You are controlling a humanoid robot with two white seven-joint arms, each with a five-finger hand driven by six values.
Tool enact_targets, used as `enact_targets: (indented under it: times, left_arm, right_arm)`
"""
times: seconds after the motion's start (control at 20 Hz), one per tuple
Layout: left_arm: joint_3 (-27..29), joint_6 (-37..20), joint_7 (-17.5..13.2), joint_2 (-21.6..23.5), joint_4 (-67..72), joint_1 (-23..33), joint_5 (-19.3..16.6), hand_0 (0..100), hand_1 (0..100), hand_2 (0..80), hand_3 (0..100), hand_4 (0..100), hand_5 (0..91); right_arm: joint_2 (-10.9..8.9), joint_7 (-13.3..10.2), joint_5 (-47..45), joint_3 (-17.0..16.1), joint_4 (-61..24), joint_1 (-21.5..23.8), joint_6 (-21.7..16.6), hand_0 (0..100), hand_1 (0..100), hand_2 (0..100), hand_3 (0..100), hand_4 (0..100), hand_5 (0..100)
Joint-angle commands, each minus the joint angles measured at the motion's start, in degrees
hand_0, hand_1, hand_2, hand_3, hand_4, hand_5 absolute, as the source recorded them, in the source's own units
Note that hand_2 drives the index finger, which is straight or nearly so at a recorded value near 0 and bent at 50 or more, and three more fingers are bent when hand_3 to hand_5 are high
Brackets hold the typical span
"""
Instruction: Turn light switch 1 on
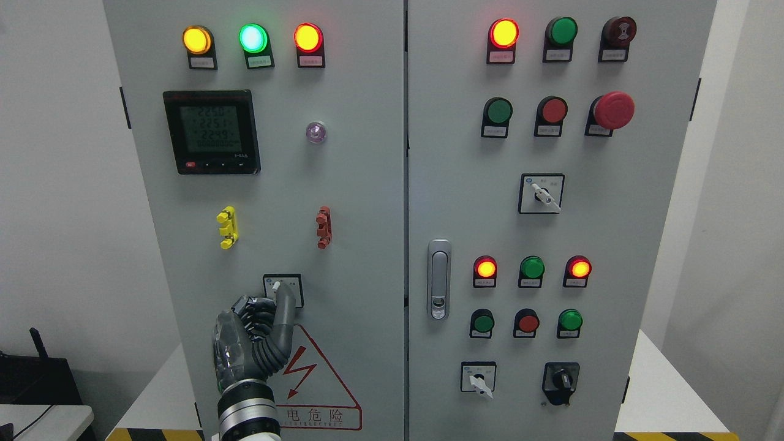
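A small rotary switch (290,282) with a square black-framed plate sits low on the left door of a grey electrical cabinet (367,202). Its white knob tip (277,285) points up and to the left. My left hand (272,309) rises from the bottom edge left of the middle and is at this switch. Its dark fingers (285,312) are curled, with one long finger lying over the plate's lower part and pinching the knob. The rest of the knob is hidden behind that finger. My right hand does not show.
Above the switch are yellow (226,227) and red (323,227) clips, a digital meter (211,131) and three lit lamps (252,38). A red warning triangle (318,383) lies just below. The right door carries a latch handle (438,279), buttons, lamps and more rotary switches (541,193).
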Motion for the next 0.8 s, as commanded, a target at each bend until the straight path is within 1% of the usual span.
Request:
enact_targets:
  times: [0.0,0.1,0.15,0.2,0.75]
  left_arm:
    - [-0.05,-0.03,-0.07,-0.07,0.0,-0.08,0.18,45,38,62.2,82,84,74.8]
    - [-0.49,-0.03,-0.16,0.02,0.0,-0.08,0.27,46,36,62.3,82,84,75.0]
    - [-0.66,-0.03,-0.25,-0.07,0.0,-0.08,0.27,46,33,62.4,82,84,75.2]
    - [-0.75,-0.03,-0.25,0.02,0.0,-0.08,0.27,47,28,62.5,82,84,75.3]
    - [-0.75,-0.11,-0.25,-0.07,0.0,-0.08,0.45,50,22,62.9,85,85,75.9]
  right_arm:
    - [0.06,0.04,-1.41,0.97,0.0,0.0,0.0,12,39,0,0,0,0]
    - [0.06,0.04,-1.41,0.97,0.0,0.0,0.0,12,39,0,0,0,0]
    - [-0.03,0.04,-1.41,0.97,0.0,0.0,0.0,12,39,0,0,0,0]
    - [-0.03,0.04,-1.41,0.97,0.0,0.0,0.0,12,39,0,0,0,0]
    - [0.06,0.04,-1.41,0.97,0.0,0.0,0.0,12,39,0,0,0,0]
